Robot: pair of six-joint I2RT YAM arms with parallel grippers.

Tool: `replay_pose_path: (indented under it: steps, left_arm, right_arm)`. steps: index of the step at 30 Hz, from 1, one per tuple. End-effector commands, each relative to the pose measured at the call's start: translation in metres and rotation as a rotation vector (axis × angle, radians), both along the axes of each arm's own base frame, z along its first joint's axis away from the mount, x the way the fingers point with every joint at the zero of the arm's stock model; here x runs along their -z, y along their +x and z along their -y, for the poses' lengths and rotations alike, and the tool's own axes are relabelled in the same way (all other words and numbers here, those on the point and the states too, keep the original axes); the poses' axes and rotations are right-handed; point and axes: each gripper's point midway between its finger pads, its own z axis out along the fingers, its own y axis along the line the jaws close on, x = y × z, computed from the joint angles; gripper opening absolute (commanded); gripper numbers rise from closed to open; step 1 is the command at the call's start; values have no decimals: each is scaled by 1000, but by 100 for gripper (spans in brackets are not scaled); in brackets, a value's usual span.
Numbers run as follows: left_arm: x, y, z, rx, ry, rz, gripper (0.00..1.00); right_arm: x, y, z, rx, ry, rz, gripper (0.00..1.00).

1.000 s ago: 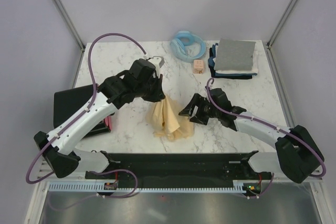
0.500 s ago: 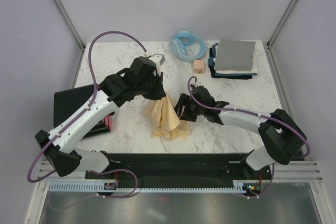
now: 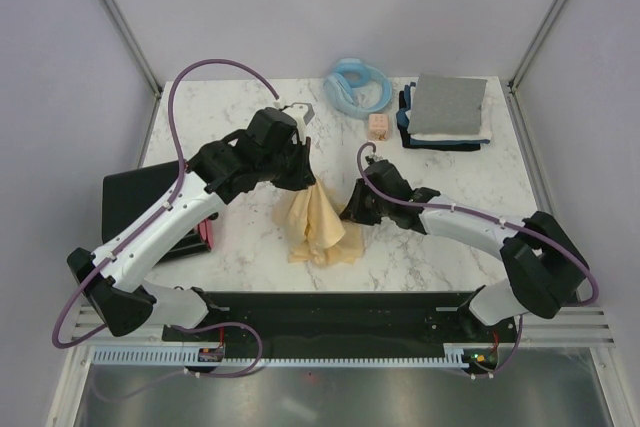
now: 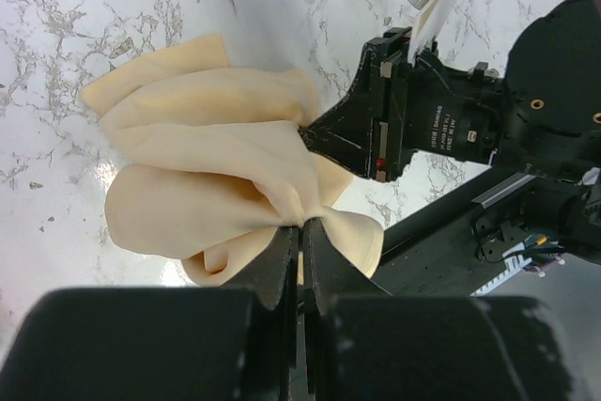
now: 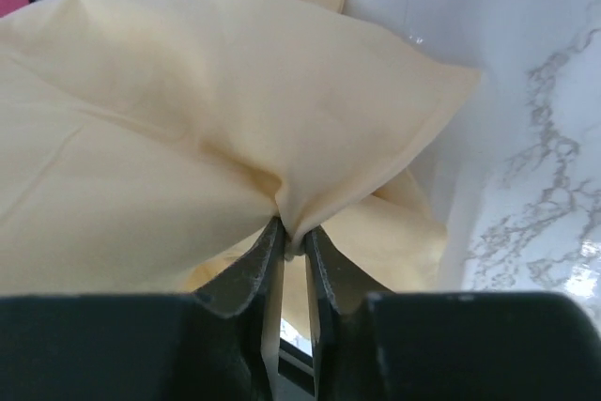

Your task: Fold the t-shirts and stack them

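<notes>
Seen from above, the yellow t-shirt (image 3: 318, 232) hangs bunched over the middle of the table (image 3: 240, 112). The left gripper (image 3: 310, 184) pinches its top and the right gripper (image 3: 351, 214) nips its right edge. A stack of folded t-shirts (image 3: 447, 112) sits at the far right corner.

At the left wrist, the left gripper (image 4: 300, 238) is clamped tight on a fold of the yellow t-shirt (image 4: 202, 176).

At the right wrist, the right gripper (image 5: 291, 243) is narrow, gripping a fold of the yellow t-shirt (image 5: 216, 119).
</notes>
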Motion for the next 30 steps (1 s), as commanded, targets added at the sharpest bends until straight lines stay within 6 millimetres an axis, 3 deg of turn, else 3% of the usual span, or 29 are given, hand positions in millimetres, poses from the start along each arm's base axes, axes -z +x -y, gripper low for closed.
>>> replay_pose_path:
  steps: [1, 6, 10, 22, 26, 30]
  left_arm:
    - [-14, 4, 3, 6, -38, 44, 2]
    - [-18, 6, 4, 7, -39, 53, 2]
    - [-20, 7, 2, -1, -37, 62, 2]
    - [-37, 13, -5, -56, -58, 106, 2]
    - [-55, 15, -4, -73, -93, 132, 2]
    - [-72, 18, -8, -86, -109, 166, 2]
  right_arm:
    - [-32, 15, 8, 17, -45, 104, 19]
    - [-47, 19, 15, 14, -83, 137, 16]
    - [-64, 30, 31, 40, -115, 188, 15]
    - [-153, 65, 97, 132, -163, 357, 12]
    - [-185, 70, 110, 163, -146, 422, 11]
    - [-231, 69, 120, 191, -127, 509, 10]
